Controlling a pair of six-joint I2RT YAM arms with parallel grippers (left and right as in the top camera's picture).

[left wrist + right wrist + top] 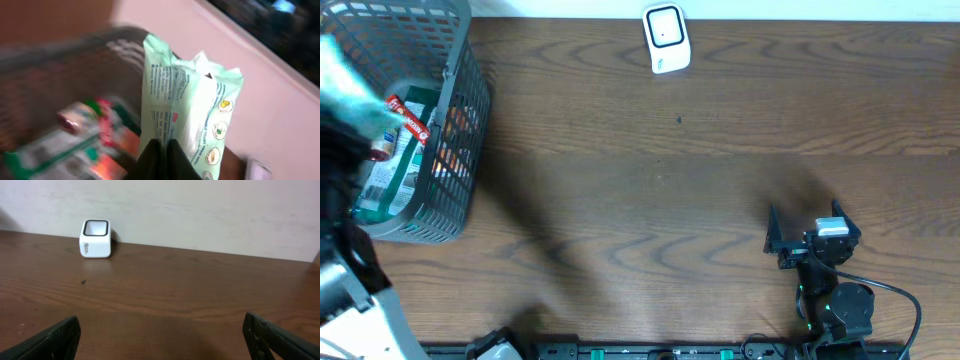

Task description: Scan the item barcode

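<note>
Wipes pack [187, 115] was pinched at its lower edge in the closed left gripper [162, 150], above the basket [460, 150] at 9 o'clock. Right gripper [165, 340] stood wide, empty. Best: carry to scanner [666, 38] at 12 o'clock, barcode facing its window.

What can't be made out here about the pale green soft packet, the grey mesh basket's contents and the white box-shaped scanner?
Barcode on the pale green soft packet: left wrist view, print motion-blurred, bottom covered by the left gripper.
Same packet, overhead: a blurred smear cut by the left edge.
The goods in the grey mesh basket: blurred in left wrist view, partly behind mesh overhead.
Window of the white box-shaped scanner: too small overhead.
</note>
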